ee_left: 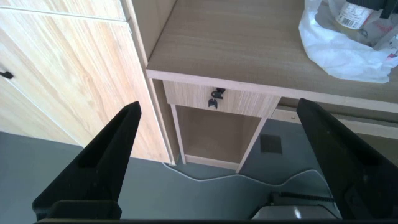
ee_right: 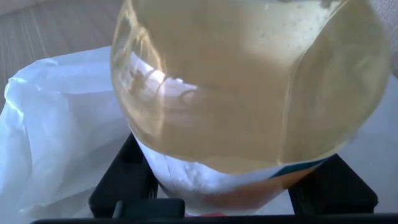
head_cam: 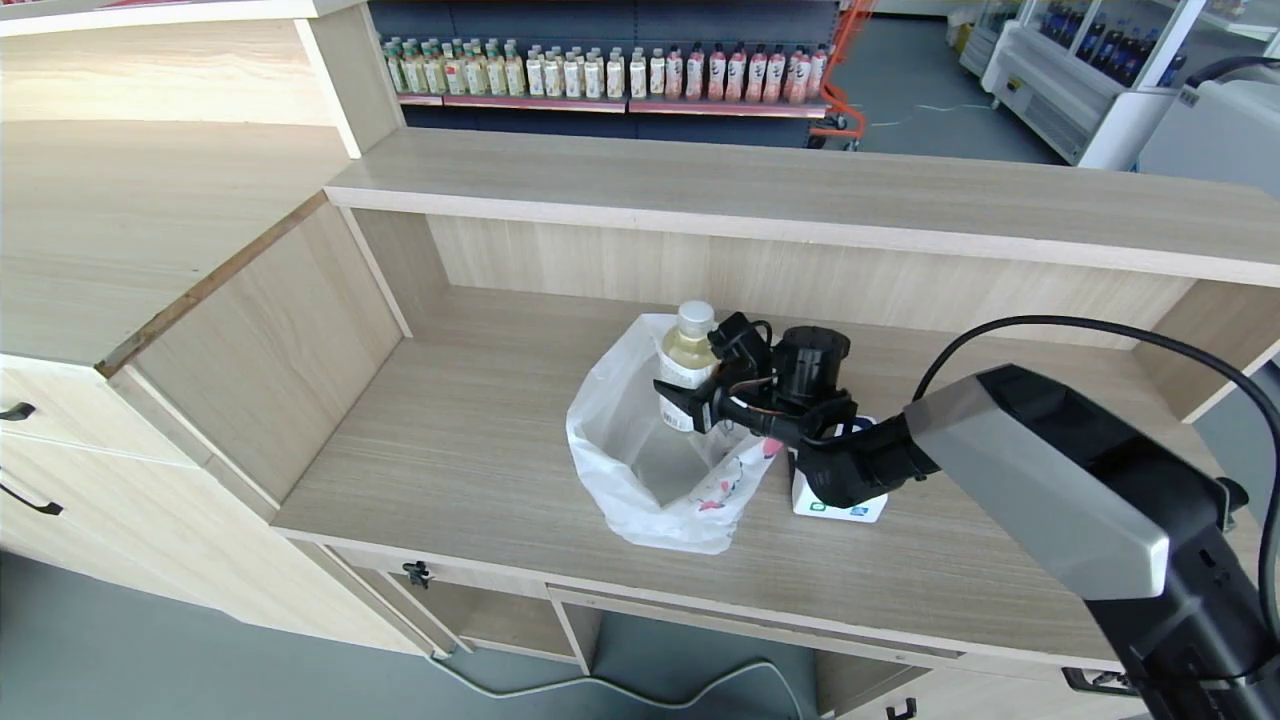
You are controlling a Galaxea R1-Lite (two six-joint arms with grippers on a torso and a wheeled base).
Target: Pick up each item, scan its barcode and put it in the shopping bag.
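Yellow bottle (head_cam: pixel 688 352), its label too small to read, stands cap-up, squeezed by the right gripper (head_cam: pixel 700 400) over the bag (head_cam: pixel 615 470); left gripper (ee_left: pixel 219 107) gapes.

The bottle (head_cam: pixel 688 362) was clear, filled with a pale yellowish drink, white-capped and white-labelled. It was held cap up in the right gripper (head_cam: pixel 703 392), over the open mouth of the shopping bag (head_cam: pixel 610 440) — white, thin, crumpled plastic standing on the wooden counter (head_cam: pixel 450 450).
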